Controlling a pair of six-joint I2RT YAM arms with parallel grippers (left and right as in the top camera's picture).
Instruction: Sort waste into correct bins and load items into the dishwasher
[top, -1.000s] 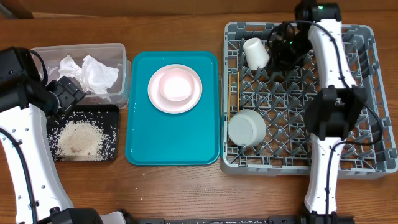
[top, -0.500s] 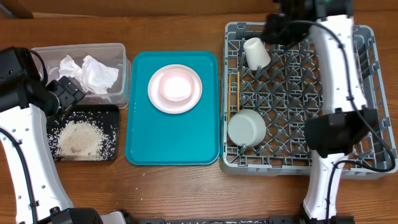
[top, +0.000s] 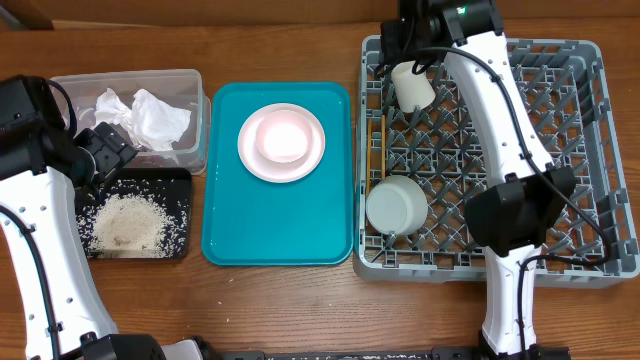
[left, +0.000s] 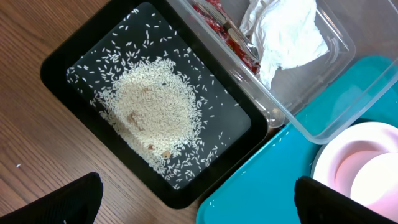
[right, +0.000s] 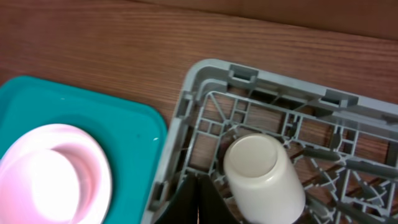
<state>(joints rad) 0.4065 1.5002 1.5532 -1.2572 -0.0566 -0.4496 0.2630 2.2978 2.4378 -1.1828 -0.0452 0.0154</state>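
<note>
A small white cup (top: 411, 86) lies tilted in the far left corner of the grey dish rack (top: 560, 262). A grey-green bowl (top: 397, 205) sits upside down in the rack, with wooden chopsticks (top: 379, 150) along its left wall. A pink plate (top: 306, 160) holding a white bowl (top: 281, 140) stands on the teal tray (top: 230, 220). My right gripper (top: 400, 45) is shut and empty over the rack's far left corner, its fingertips (right: 198, 200) just left of the cup (right: 264, 177). My left gripper (top: 110, 150) is open and empty (left: 199, 214) above the black tray's edge.
The clear tub (top: 195, 100) holds white napkins (top: 150, 115) and a red wrapper (left: 224, 31). The black tray (top: 180, 180) holds a heap of rice (left: 152, 112). Bare wooden table lies in front of the trays and rack.
My right arm has swung left and away from me, from over the rack's upper middle to its far left corner. The left arm has not moved.
</note>
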